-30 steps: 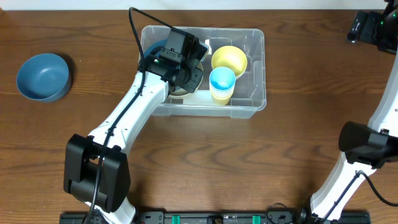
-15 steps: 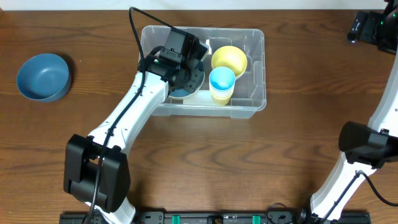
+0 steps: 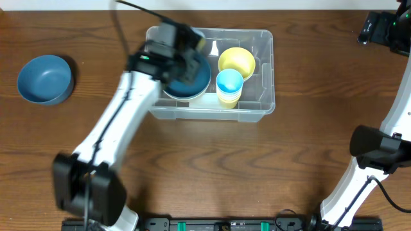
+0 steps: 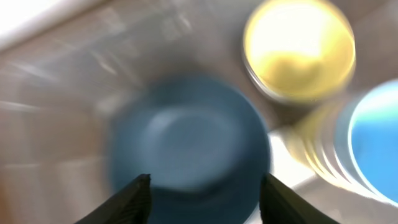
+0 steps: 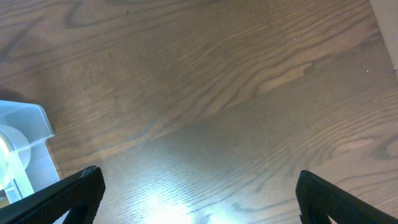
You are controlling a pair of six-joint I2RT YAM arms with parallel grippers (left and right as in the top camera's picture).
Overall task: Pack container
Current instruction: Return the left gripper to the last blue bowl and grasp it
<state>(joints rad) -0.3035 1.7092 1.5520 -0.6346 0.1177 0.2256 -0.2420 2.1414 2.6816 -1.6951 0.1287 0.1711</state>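
Overhead and left wrist above container point(image 3: 262, 90)

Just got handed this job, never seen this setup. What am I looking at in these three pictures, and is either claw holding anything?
Two white robot arms work at a wooden table, each ending in a two-finger claw. One picture looks straight down; the other two come from wrist cameras, dark fingertips at the bottom edge. The clear container holds a dark blue bowl, a yellow bowl and a light blue cup nested in yellow ones. Another blue bowl sits on the table's left. The left claw, blurred, hangs over the bowl in the container, jaws apart, holding nothing. The right claw is wide open over bare wood.
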